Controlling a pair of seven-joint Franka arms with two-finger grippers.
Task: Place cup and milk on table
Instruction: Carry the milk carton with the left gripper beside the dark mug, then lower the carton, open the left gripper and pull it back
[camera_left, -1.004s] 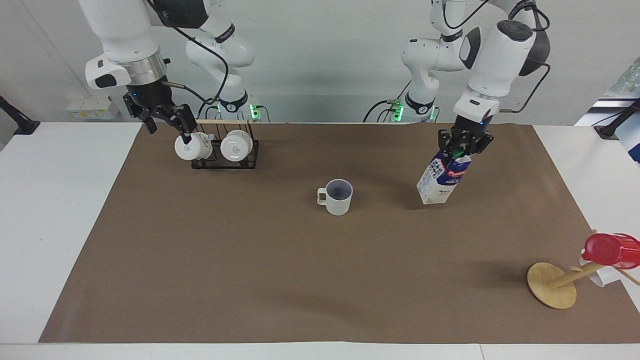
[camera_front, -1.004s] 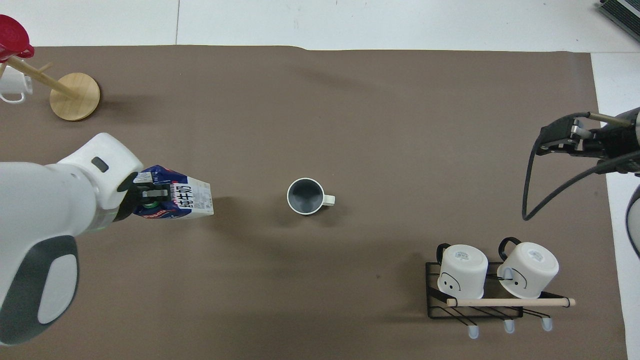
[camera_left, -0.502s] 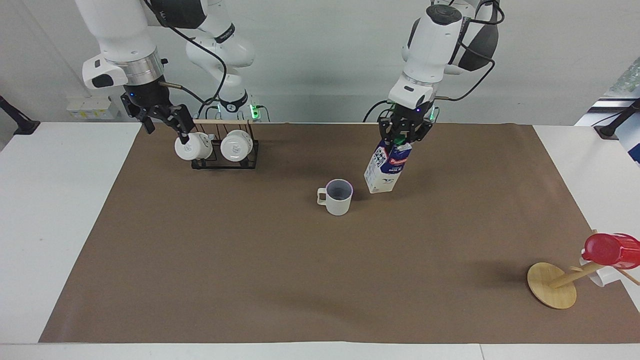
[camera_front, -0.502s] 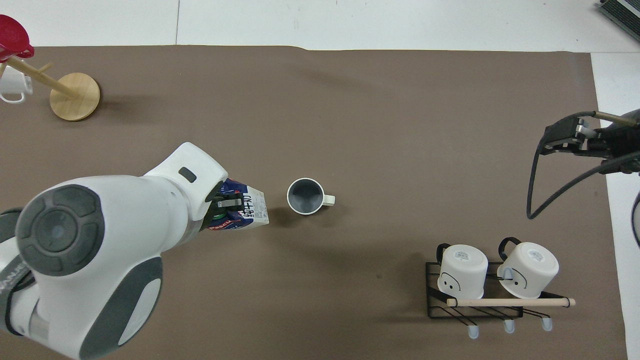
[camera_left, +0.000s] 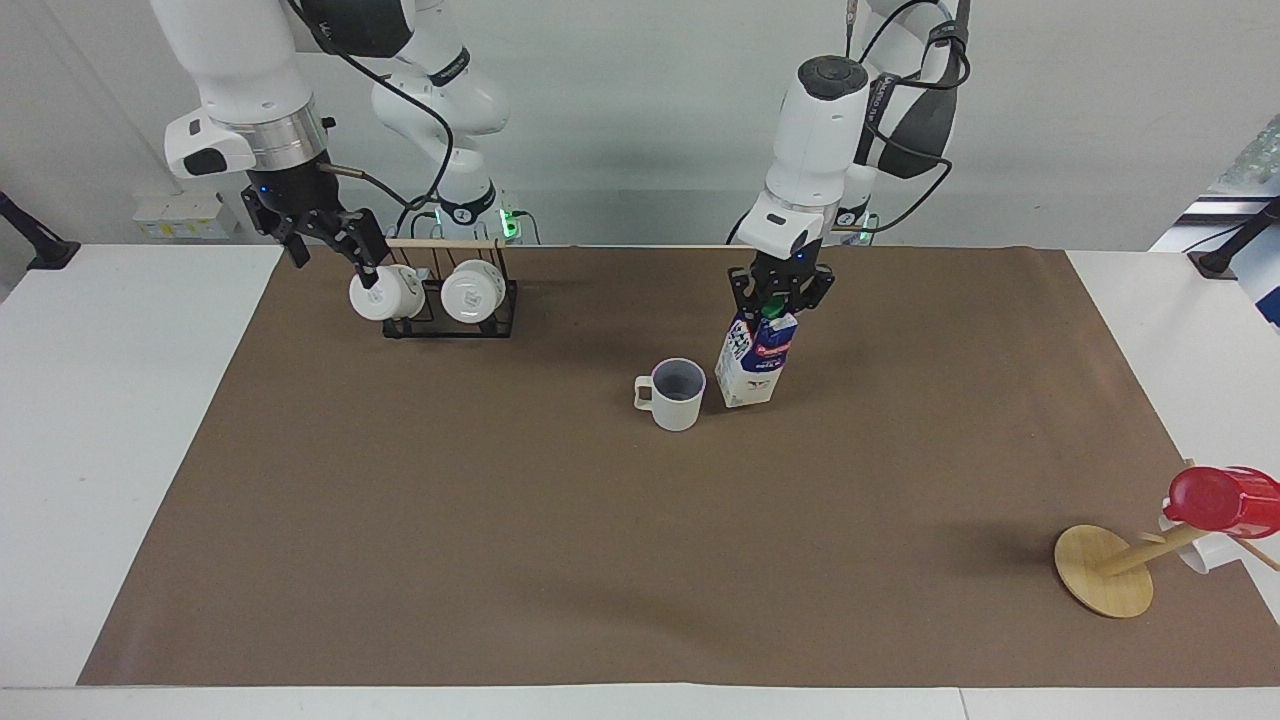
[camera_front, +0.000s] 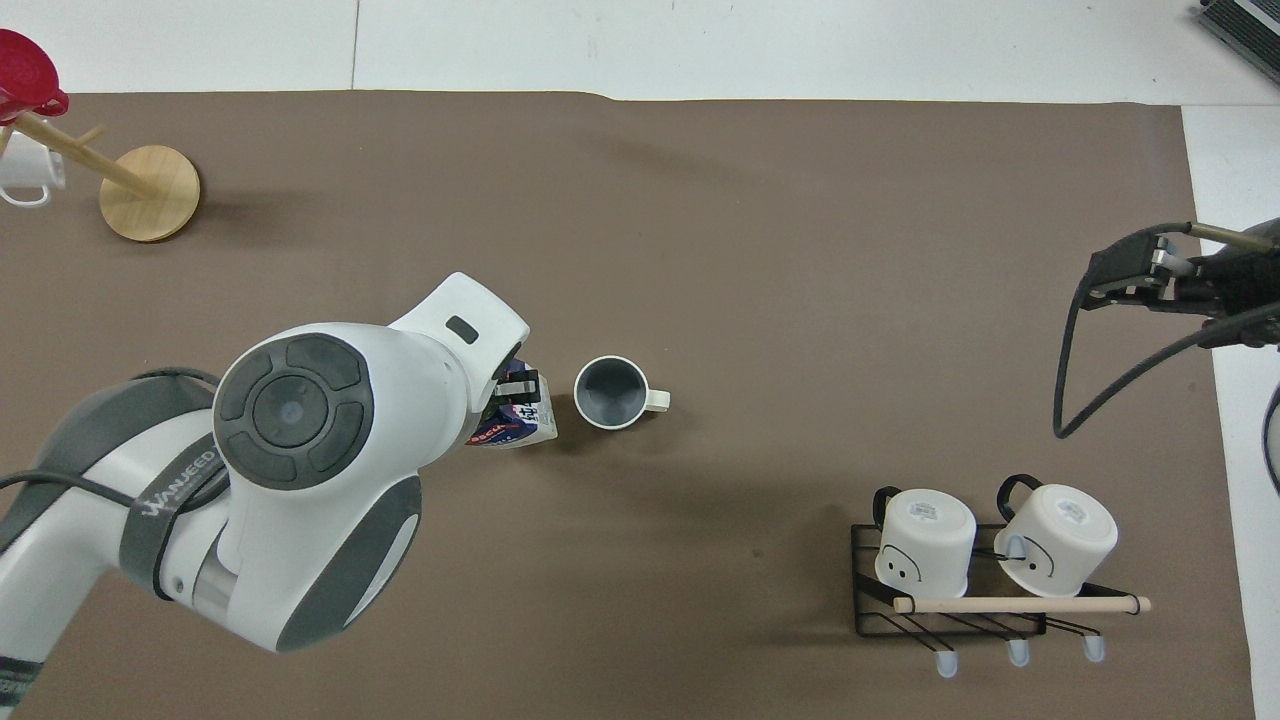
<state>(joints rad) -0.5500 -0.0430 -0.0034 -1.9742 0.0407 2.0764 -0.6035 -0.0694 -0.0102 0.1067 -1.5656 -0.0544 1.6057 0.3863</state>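
The left gripper (camera_left: 778, 303) pinches the top of the milk carton (camera_left: 755, 355), slightly tilted just beside the cup (camera_left: 678, 394) on the brown-papered table (camera_left: 500, 520); its base seems to touch down. The right gripper (camera_left: 335, 240) waits wide open over the mug rack (camera_left: 450, 300).

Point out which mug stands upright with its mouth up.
The off-white mug beside the milk carton at mid-table. The two white mugs hang tipped on the black rack.

White table (camera_left: 130, 420) carries brown paper sheet (camera_left: 500, 560); cup (camera_left: 678, 394) apparently on it.
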